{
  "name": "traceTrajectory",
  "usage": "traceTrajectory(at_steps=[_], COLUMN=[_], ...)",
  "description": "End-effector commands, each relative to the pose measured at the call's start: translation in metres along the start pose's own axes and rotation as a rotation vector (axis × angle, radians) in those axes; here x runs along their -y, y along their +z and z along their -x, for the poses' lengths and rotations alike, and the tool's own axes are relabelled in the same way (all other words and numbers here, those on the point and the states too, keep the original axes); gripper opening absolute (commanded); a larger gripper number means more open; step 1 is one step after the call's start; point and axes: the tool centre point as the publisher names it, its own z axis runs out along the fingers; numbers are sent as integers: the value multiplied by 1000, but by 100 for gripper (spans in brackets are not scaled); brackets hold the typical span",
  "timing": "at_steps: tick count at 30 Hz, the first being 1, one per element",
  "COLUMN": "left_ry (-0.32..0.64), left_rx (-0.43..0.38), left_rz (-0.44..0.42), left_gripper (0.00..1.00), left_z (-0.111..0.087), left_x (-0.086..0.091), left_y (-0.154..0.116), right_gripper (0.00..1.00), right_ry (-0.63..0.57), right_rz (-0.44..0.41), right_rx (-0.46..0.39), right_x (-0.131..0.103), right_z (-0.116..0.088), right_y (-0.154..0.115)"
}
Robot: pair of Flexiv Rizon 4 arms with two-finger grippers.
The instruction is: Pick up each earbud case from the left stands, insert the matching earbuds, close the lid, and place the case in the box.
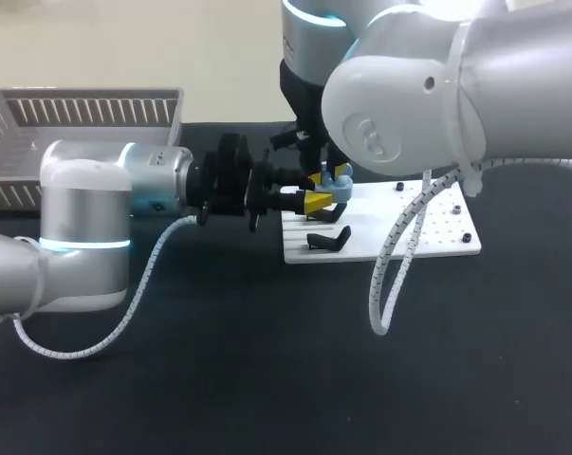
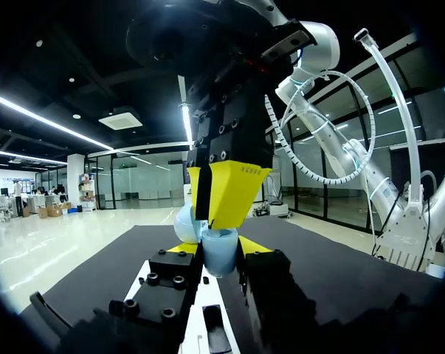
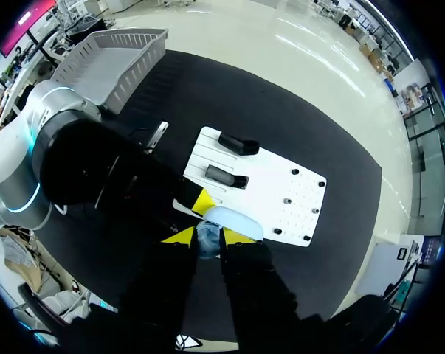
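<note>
- Black and matt, the table (image 1: 267, 379) lies under everything, and both my arms meet above its middle.
- My left gripper (image 2: 218, 248) is clenched on the earbud case (image 2: 221, 259). One yellow fingertip (image 2: 255, 245) presses on each side of its body.
- The case hangs in the air in that grip, over the far left corner of the white board (image 1: 428, 227), clear of the surface.
- Its long axis lies level and its open mouth points up.
- The body is a small pale blue cup with a smooth, slightly glossy shell and rounded edges.
- The lid (image 2: 184, 223) is a rounded dome of the same pale blue. It is swung open and leans off to one side of the body.
- My right gripper (image 3: 208, 237) comes straight down onto the case from above and sits right at its mouth. It is clamped on something there.
- My left arm (image 1: 86, 218) reaches in level from the side, white-shelled with a glowing band.
- My right arm (image 1: 456, 85) drops in from above, trailing a white coiled cable (image 1: 390, 275).
- The board is flat, hard and white, with small dark screw heads across its right half.
- Two black stands (image 3: 238, 142) lie on its left half, low angled bars set one behind the other.
- A grey basket (image 1: 86, 104) with slatted plastic walls stands at the table's far left corner, well apart from the board.
</note>
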Motion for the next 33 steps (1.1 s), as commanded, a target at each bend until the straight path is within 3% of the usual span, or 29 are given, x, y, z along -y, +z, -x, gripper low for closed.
traceTrajectory(at_steps=[1,2,3,4,5,12,16,25,33], left_ry=[3,3,3,3,3,3,3,3,3], left_rx=[3,3,3,3,3,3,3,3,3], left_rz=[2,2,2,2,2,2,2,2,2], left_gripper=[0,0,0,0,0,0,0,0,0], left_z=[0,0,0,0,0,0,0,0,0], left_x=[2,2,2,2,2,2,2,2,2], left_y=[1,1,1,1,1,1,1,1,1], right_gripper=[0,10,33,62,100,100,100,100,100], right_ry=[-1,-2,-3,-5,-7,5,20,225,356], right_rz=[1,1,1,1,3,50,42,6,14], right_rx=[-10,-12,-14,-15,-14,50,83,206,237], right_x=[0,0,0,0,-1,-3,1,26,53], right_z=[6,6,4,3,1,-20,-20,7,29], right_y=[3,3,2,0,-3,-31,-42,-47,-37])
